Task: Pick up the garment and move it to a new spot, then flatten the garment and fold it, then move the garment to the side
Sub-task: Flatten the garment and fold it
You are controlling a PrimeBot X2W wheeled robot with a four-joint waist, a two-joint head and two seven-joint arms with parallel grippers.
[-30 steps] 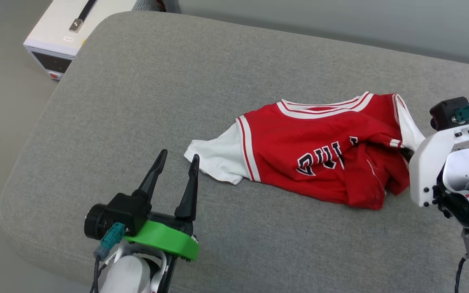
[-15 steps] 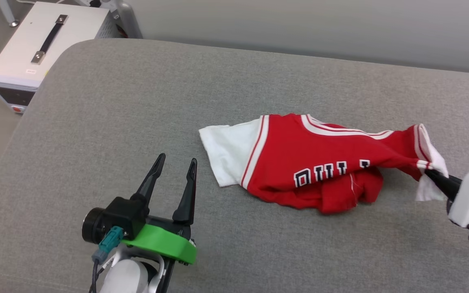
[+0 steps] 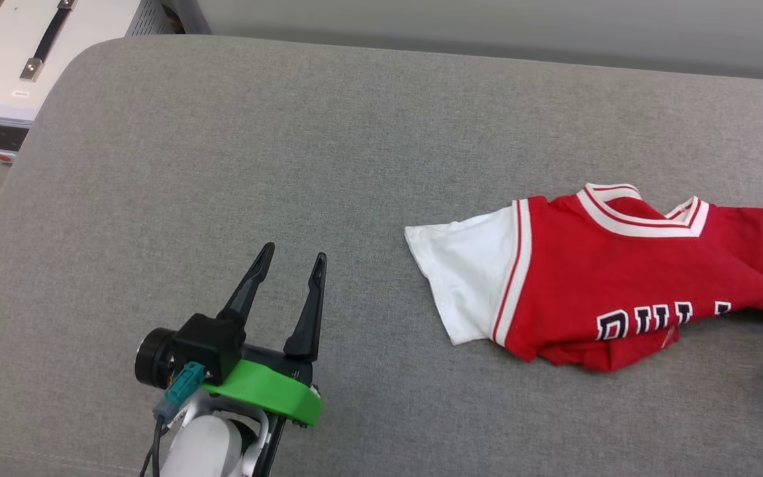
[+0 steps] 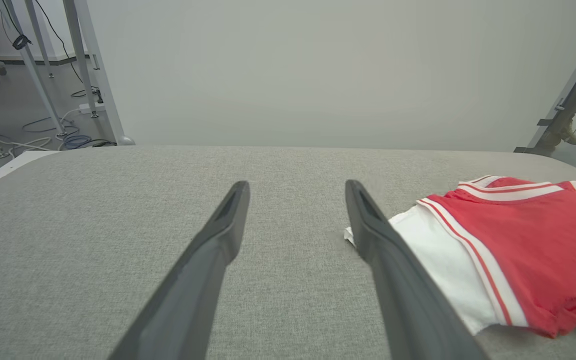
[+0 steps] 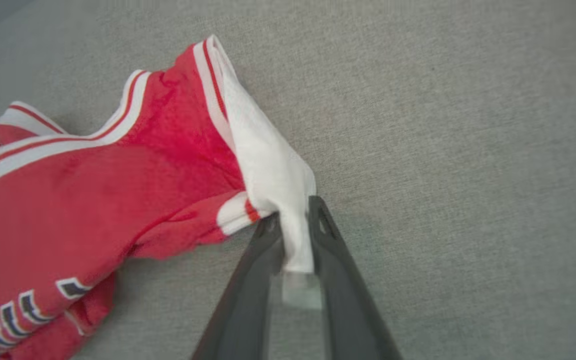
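Item one, a single grey fabric-covered table top with rounded corners, spans almost the whole head view and carries everything else. Behind it runs one plain pale wall (image 4: 318, 70). Item two, one white equipment case (image 3: 4, 73) with a black strap handle, sits off the table top at the upper left corner of the head view. Several pale metal legs (image 4: 90, 65) and a tangle of loose cables (image 4: 53, 135) on the floor occupy the upper left of the left wrist view. Item three, one garment (image 3: 593, 271), lies at the right of the head view, centre to lower right, running off the right edge. It is red with striped collar trim, two white sleeves, and black white-outlined lettering (image 3: 646, 321) partly hidden where the lower hem is bunched under. One white sleeve (image 3: 467, 285) lies spread flat toward the middle of the frame. Nothing lies between it and the left tool. Item four, two grippers. The left gripper (image 3: 294, 252), on a green collar, stands at lower centre-left of the head view with its two fingers spread wide, holding nothing and well apart from the cloth. In its own wrist view the near sleeve lies just past the right-hand finger. The right gripper (image 5: 293, 212), at bottom centre of the right wrist view, has its fingers drawn nearly together with the other white sleeve pinched between the tips.
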